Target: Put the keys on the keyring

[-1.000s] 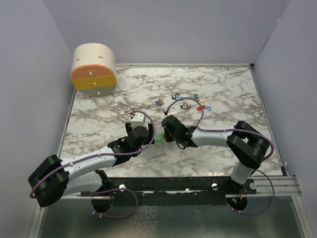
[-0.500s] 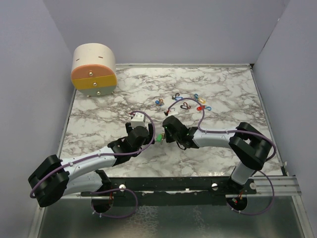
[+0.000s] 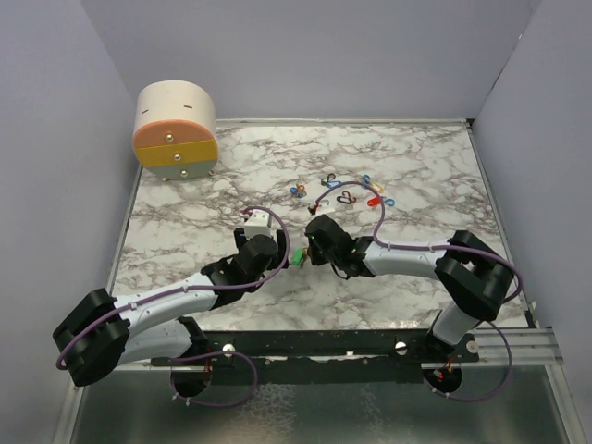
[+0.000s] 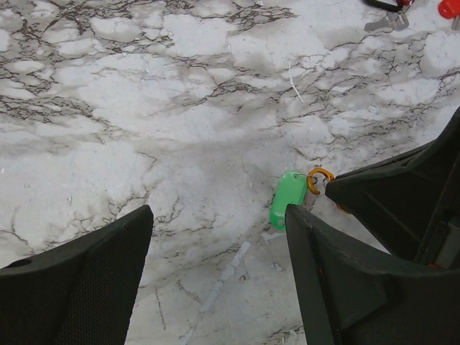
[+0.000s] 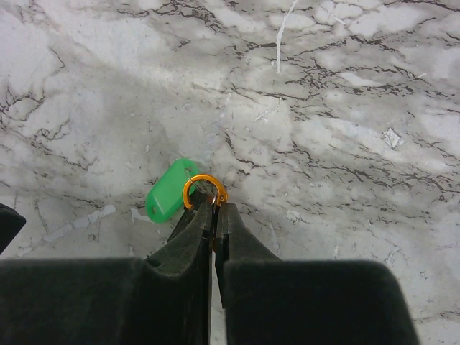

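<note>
A key with a green tag head (image 5: 171,190) lies on the marble, its small wire ring overlapping an orange keyring loop (image 5: 203,188). My right gripper (image 5: 214,206) is shut on the near end of that loop. From above, the green tag (image 3: 298,258) sits between the two grippers, with the right gripper (image 3: 310,252) just right of it. My left gripper (image 4: 218,215) is open with bare marble between its fingers. In the left wrist view the green tag (image 4: 288,199) and orange loop (image 4: 320,180) lie just beyond its right finger. More keys and loops (image 3: 345,192) lie farther back.
A round cream and orange drawer box (image 3: 176,129) stands at the back left corner. A red tag (image 4: 449,7) and a metal key (image 4: 388,18) show at the left wrist view's top right. Grey walls enclose the table on three sides.
The right arm's elbow has drifted slightly to the right. Its gripper stays shut on the orange loop beside the green tag. The left arm has not moved.
</note>
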`<state>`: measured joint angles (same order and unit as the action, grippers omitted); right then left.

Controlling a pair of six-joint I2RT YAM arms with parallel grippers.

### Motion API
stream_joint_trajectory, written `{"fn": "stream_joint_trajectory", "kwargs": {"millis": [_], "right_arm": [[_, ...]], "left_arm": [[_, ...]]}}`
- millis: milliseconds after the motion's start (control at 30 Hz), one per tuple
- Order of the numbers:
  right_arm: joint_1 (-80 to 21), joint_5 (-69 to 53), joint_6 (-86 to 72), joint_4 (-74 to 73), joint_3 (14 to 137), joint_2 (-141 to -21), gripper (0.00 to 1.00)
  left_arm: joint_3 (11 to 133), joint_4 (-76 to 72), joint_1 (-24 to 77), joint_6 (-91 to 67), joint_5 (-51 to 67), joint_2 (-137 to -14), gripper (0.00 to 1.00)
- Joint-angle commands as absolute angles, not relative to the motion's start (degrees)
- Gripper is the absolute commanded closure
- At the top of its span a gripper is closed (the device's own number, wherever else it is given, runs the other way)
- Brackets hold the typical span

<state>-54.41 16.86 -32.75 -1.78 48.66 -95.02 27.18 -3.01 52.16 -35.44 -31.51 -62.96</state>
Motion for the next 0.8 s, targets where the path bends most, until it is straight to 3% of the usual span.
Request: {"fn": "stream_joint_trajectory", "kwargs": {"millis": [0,767], "right_arm": [[-54.93,17.64,-32.63,-2.52,48.33,-92.75,0.99],[-54.93,19.74,-31.6,-5.77,48.34,-84.54,0.99]], "left_arm": [[26.97,-4.37,51.88,-35.33,-30.94,-63.61,0.23],[24.07,-9.78,51.56,-34.96,-29.53,-64.15,0.23]]}}
